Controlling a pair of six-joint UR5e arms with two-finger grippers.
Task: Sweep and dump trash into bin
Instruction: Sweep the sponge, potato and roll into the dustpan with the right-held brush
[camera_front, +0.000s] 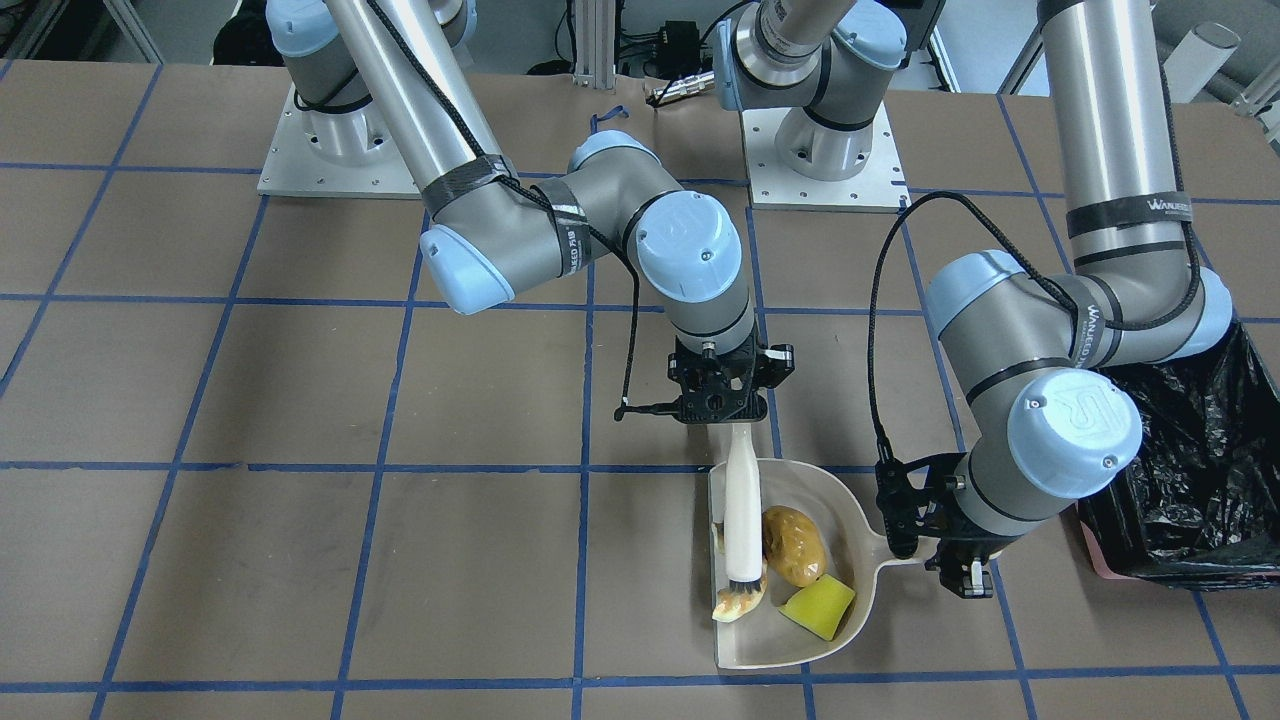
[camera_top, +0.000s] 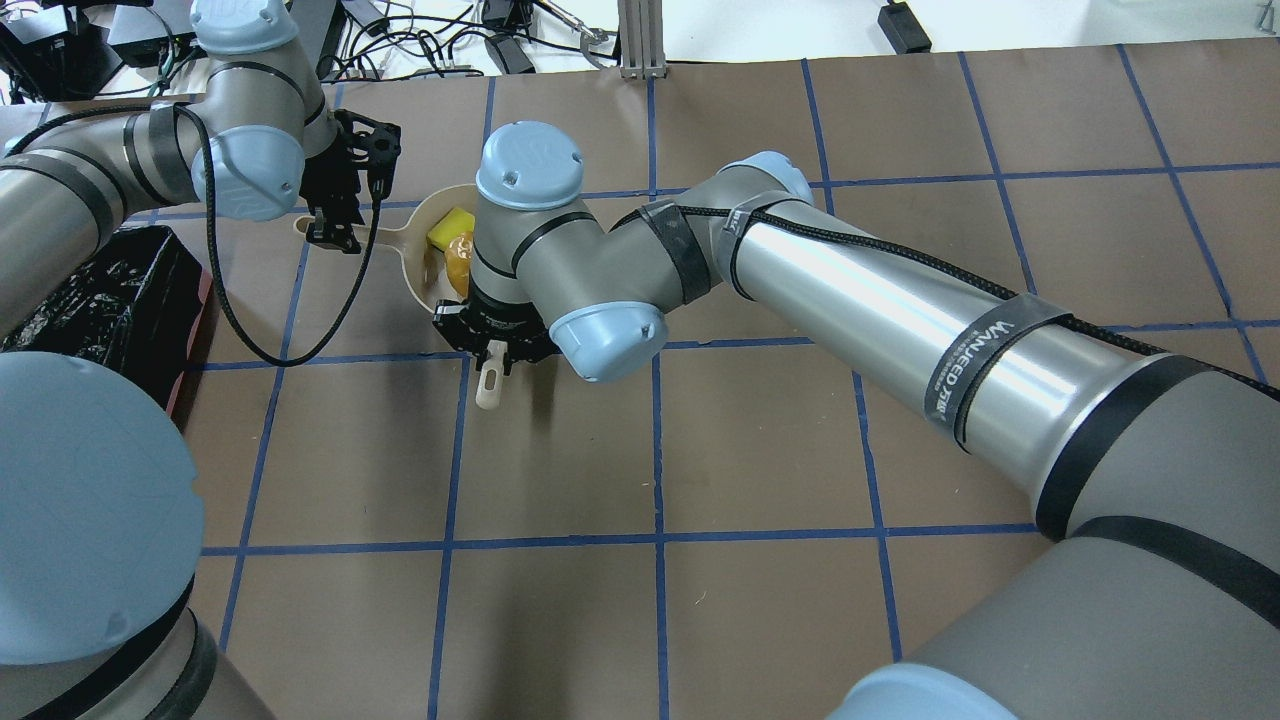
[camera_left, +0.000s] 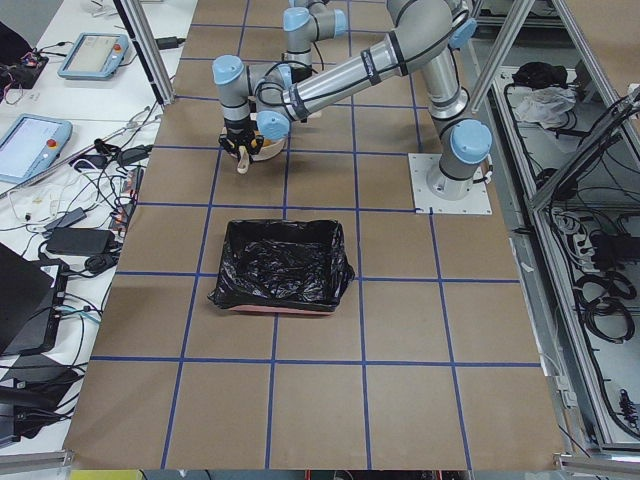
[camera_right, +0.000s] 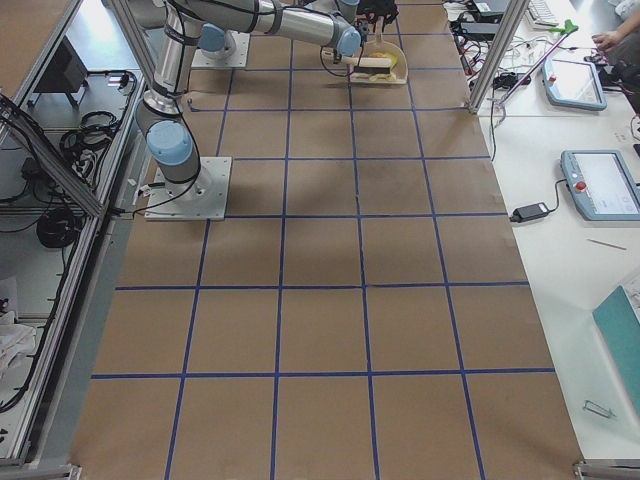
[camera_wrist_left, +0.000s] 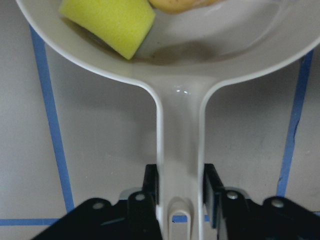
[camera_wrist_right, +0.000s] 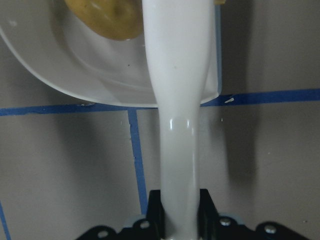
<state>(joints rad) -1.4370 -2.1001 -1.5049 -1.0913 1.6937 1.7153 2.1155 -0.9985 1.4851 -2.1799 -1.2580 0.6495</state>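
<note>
Trash, pale bread-like piece (camera_front: 738, 600): in the beige dustpan (camera_front: 790, 655), right at its straight open lip, with the brush bristles resting on it.
Trash, golden-brown potato-like lump (camera_front: 793, 545): mid-pan, just beside the brush handle.
Trash, yellow-green sponge wedge (camera_front: 818, 606): in the pan toward the curved back wall, against or almost against the lump; I cannot tell which.
Dustpan: flat on the brown, blue-gridded worktop (camera_front: 300, 400), out from the robot bases toward the opposite long edge and on the robot's left half. Its handle points toward the worktop's left end.
Brush (camera_front: 742, 500): white handle, dark bristle tip. It lies across the pan near the open lip, with the handle end poking out behind the right gripper.
Right gripper (camera_wrist_right: 179, 205): jaws pinched on the brush handle, one on each side. It sits just outside the pan's rim on the robot's side.
Left gripper (camera_wrist_left: 181, 187): jaws clamped on the dustpan's narrow handle near its hanging hole.
Bin (camera_left: 280, 265): pinkish box lined with a crinkled black bag, standing nearer the worktop's left end than the dustpan and clearly apart from it. The left arm's elbow overlaps one corner in the front-facing view. None of the trash shows inside it.
</note>
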